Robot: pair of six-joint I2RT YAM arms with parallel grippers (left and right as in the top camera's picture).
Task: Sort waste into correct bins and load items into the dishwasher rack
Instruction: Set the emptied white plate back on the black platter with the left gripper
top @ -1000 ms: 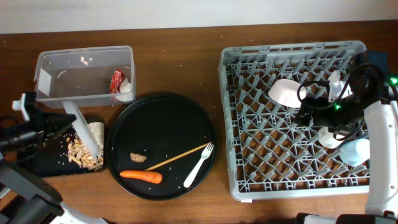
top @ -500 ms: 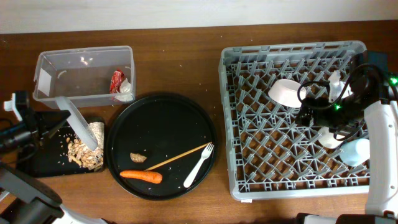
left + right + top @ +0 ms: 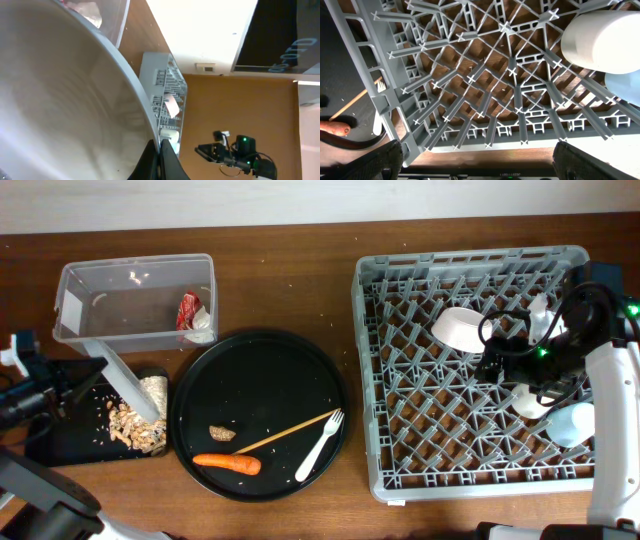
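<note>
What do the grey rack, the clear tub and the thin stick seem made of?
Rack: matte moulded plastic, judging by its uniform ribbed lattice. Tub: glossy transparent plastic; the table shows through. Stick: probably bare wood, pale tan and matte.

The count gives one grey rack (image 3: 400, 440), one bowl (image 3: 458, 328) and two cups: one white cup (image 3: 600, 40) and one blue cup (image 3: 626, 82). There is one clear tub (image 3: 120, 305), one red wrapper (image 3: 189, 310) and one white tissue (image 3: 202, 334). Black trays number two: one rectangular tray (image 3: 70, 445) and one round tray (image 3: 270, 375). There is one white plate (image 3: 128, 385), one carrot (image 3: 227, 463), one chopstick (image 3: 285, 432) and one fork (image 3: 320, 445). Food leftovers make one heap of scraps (image 3: 135, 430) and one single food scrap (image 3: 222, 433).
</note>
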